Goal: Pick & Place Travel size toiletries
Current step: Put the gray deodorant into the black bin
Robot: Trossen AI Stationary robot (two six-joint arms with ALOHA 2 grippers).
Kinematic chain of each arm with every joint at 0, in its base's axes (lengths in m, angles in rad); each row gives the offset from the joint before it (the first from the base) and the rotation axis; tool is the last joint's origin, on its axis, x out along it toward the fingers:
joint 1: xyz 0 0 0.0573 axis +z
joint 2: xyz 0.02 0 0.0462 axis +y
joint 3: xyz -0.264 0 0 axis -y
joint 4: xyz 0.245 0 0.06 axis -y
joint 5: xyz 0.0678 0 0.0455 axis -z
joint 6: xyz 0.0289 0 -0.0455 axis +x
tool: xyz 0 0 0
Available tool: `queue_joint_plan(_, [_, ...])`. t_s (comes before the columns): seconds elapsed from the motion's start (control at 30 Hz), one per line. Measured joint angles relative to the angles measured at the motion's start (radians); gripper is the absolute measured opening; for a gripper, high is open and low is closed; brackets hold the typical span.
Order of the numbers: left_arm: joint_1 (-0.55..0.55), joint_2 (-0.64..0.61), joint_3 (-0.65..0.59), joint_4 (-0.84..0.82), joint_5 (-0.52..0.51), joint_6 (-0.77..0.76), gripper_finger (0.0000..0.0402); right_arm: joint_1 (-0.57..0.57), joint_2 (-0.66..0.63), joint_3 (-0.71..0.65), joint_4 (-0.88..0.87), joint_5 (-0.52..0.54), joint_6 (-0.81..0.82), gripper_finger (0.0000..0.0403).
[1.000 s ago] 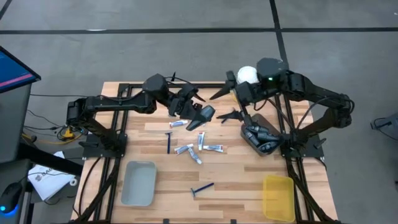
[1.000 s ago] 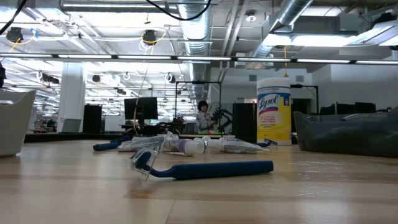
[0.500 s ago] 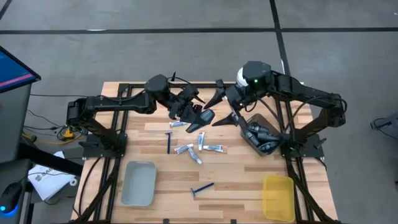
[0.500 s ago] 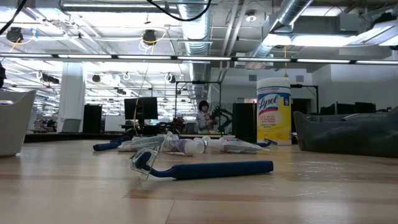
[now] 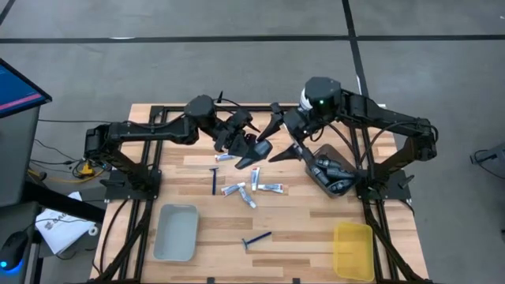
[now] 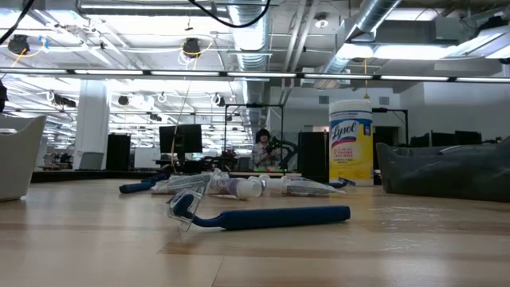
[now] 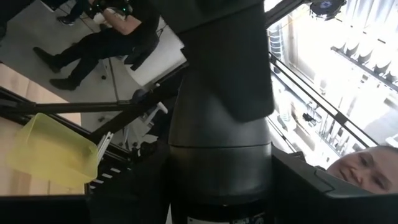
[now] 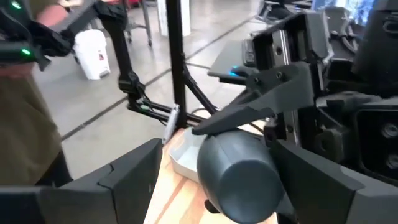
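While my left gripper pinches a dark grey oval container above the toothpaste tubes, my right gripper hangs spread just beside it.

One camera hangs high over the pale wooden table and looks straight down, taking in both arms. A second sits at table-top level, very close to a dark-blue plastic razor, facing level into the room beyond; the same razor lies near the front edge seen from above. The left wrist camera tilts up toward the ceiling, past the translucent yellow plastic tray. The right wrist camera faces a dark grey oval container at close range.
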Motion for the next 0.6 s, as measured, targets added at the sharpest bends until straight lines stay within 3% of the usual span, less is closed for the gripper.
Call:
queue_joint_plan(0.1, [-0.004, 0.0, 0.0, -0.004, 0.003, 0.0, 0.0208, 0.0, 0.0, 0.0, 0.017, -0.047, 0.037, 0.0301])
queue_joint_plan(0.6, [-0.006, 0.0, 0.0, -0.005, 0.021, -0.005, 0.0208, -0.013, -0.001, -0.002, 0.019, -0.061, 0.045, 0.0261])
